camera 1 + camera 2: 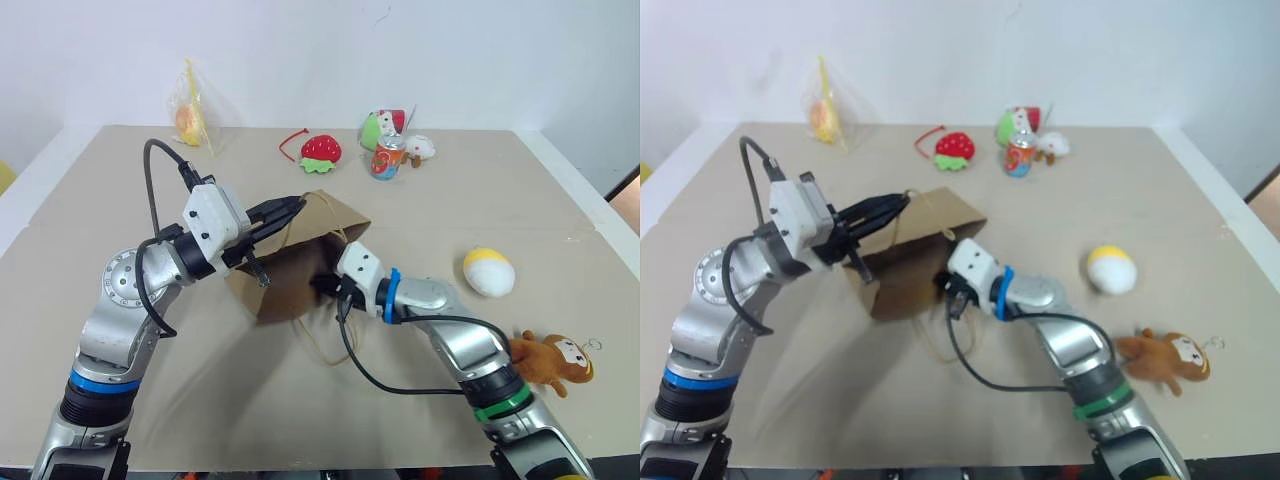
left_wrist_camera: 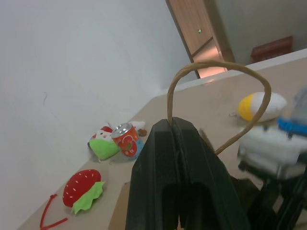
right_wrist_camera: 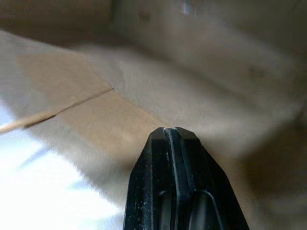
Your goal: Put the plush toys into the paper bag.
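Toys none bagged: my left end effector (image 1: 292, 208) pinches the paper bag (image 1: 300, 262)'s handle (image 2: 218, 84), my right end effector (image 3: 171, 130), pressed together, props its mouth, while monkey (image 1: 552, 360) and egg (image 1: 488, 271) wait on the counter (image 1: 420, 210).

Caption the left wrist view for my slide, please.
Left gripper shut on the paper bag's cord handle, toys beyond.

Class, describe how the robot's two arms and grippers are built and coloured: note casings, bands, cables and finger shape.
Both arms are silver-grey metal with white wrist housings and loose black cables. The left arm wears a blue band low down; the right arm has a blue band at the wrist and a green one nearer the elbow. The left gripper and right gripper each have two tapering black fingers.
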